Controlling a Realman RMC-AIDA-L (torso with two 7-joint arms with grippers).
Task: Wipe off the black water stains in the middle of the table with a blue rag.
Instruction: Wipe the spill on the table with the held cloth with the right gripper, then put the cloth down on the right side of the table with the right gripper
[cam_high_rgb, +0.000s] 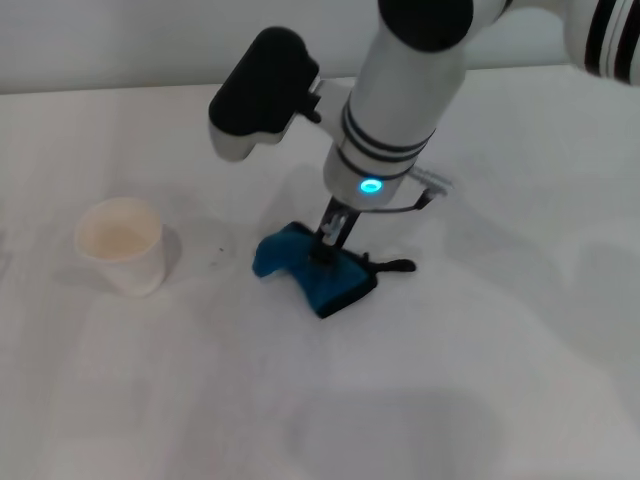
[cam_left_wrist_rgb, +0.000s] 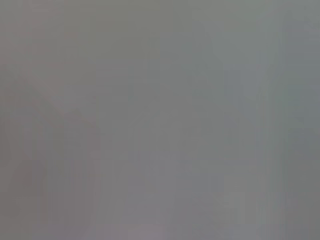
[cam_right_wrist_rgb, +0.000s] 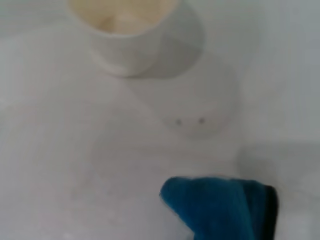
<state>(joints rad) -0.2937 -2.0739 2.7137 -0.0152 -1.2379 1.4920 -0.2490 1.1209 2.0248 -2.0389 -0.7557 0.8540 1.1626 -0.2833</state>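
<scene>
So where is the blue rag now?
In the head view, the blue rag lies mid-table under the right hand, to the right of the paper cup.

Our right arm reaches in from the upper right of the head view, wrist angled steeply down, a blue ring lit on it. Our right pincer (cam_high_rgb: 330, 243) points downward, fingers closed. Our left arm is out of sight.
</scene>
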